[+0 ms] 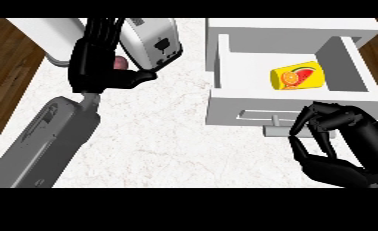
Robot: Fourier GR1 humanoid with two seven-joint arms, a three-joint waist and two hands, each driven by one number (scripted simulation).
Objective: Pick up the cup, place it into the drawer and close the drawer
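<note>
You are looking down at a white marble counter (162, 140) with the drawer (221, 60) standing open at the right. The cup (297, 75), yellow with fruit pictures, is lying on its side inside the drawer, near its front wall and apart from both hands.

Your right hand (336, 142) is hovering at the lower right, just in front of the drawer. Its fingers (310, 117) are curling in towards the thumb and are grasping nothing. The fingertips are sitting at the middle of the grey handle (275, 131), and you cannot tell whether they are touching it.

Your left hand (100, 67) is resting at the upper left, relaxed, with fingers pointing up and the thumb reaching towards the toaster (151, 42) just beside it.
</note>
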